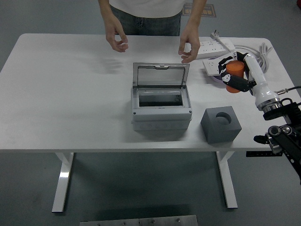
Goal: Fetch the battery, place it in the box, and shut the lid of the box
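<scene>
Matt grey plastic box (pixel 161 113) with a clear glossy lid (pixel 161 75); smooth orange battery (pixel 233 76); matt dark-grey block (pixel 220 124); smooth white table (pixel 70 94).

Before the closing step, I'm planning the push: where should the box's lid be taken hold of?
Take the lid by its free top edge, at the small tab in the middle, coming from behind. It stands upright, hinged along the back of the grey box, so pushing the top forward and down should close it.

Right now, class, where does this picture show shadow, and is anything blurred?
Head view: even, soft light; the open box casts a faint shadow toward the table's near edge; the person's hands throw pale shadows; the right hand with the battery looks sharp.
</scene>
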Action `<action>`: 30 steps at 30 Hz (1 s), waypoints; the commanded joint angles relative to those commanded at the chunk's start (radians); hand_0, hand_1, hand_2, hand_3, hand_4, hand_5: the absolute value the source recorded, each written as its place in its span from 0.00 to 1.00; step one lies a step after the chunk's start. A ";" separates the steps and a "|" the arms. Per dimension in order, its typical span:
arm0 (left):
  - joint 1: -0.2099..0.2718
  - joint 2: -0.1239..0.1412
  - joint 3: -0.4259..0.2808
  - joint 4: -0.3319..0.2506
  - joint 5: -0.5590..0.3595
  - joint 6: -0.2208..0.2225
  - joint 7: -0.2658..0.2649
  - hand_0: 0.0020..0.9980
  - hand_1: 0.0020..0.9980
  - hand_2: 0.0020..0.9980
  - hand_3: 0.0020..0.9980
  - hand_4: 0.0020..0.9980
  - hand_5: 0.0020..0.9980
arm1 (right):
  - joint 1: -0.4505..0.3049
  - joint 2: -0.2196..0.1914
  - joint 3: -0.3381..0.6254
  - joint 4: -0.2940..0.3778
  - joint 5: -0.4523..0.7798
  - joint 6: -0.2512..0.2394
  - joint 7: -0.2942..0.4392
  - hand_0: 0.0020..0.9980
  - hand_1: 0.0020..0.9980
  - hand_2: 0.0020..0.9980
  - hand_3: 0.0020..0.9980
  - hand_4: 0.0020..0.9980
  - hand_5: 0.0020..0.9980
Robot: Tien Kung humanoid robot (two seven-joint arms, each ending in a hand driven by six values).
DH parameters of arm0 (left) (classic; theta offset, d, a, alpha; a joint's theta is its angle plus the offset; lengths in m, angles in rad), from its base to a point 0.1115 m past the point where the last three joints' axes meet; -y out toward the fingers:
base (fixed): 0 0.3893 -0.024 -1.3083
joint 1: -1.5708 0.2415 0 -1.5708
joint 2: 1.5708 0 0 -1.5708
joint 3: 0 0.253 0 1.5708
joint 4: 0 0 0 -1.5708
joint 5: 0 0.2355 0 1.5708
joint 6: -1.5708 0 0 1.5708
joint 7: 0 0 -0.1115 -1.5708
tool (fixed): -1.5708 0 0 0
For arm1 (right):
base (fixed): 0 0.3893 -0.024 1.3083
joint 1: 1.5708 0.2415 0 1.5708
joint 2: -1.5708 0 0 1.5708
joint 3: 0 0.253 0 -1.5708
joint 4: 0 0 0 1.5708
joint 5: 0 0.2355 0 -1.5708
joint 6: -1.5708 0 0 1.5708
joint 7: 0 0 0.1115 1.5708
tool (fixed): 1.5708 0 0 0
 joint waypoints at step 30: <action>0.002 0.013 -0.020 -0.004 0.023 0.000 0.014 0.63 0.70 0.57 0.54 0.50 0.00 | 0.204 0.122 -0.169 -0.077 -0.803 0.118 -0.364 0.18 0.34 0.40 0.36 0.34 0.00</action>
